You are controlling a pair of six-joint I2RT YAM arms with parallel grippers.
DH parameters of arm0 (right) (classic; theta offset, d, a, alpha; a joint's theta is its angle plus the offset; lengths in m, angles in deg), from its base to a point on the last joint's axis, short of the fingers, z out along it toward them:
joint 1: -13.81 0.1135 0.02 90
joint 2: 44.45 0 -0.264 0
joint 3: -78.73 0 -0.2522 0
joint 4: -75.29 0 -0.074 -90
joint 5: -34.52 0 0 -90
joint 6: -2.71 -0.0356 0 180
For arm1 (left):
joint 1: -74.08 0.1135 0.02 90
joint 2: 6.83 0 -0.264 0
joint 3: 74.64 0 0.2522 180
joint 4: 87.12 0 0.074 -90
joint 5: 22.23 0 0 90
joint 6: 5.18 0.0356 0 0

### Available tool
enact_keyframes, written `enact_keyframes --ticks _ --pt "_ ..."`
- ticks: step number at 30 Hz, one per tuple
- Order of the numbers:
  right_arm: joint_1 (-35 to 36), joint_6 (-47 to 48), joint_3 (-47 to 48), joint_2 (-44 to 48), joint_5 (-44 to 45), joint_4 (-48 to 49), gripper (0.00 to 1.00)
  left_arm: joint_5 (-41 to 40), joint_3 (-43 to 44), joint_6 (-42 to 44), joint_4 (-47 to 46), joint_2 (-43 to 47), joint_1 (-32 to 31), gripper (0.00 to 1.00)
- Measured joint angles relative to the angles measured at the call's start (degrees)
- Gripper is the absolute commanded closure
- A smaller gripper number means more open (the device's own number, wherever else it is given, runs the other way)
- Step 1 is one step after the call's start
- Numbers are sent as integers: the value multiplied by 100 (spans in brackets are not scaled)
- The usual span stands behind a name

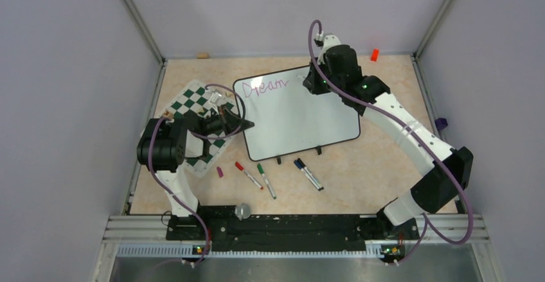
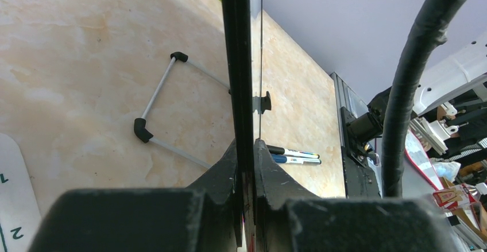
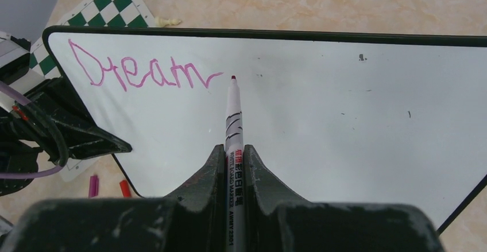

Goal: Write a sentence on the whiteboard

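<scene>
One wrist view shows sentence (image 3: 138, 71)

We read "Dream" in slanted pink-purple handwriting, all there is of the sentence (image 3: 140, 73), on the whiteboard (image 3: 344, 120). On the marker (image 3: 234, 143) barrel we make out "WHITE BOARD MARKER" in black, beside red characters we cannot read. The chess mat (image 2: 12, 206) border carries "1" and "2".
</scene>
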Motion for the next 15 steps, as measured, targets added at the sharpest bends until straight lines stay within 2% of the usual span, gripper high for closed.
enact_keyframes --ticks 15 --pt "0 -103 59 -326 -380 74 100 -133 -175 22 -85 68 22 100"
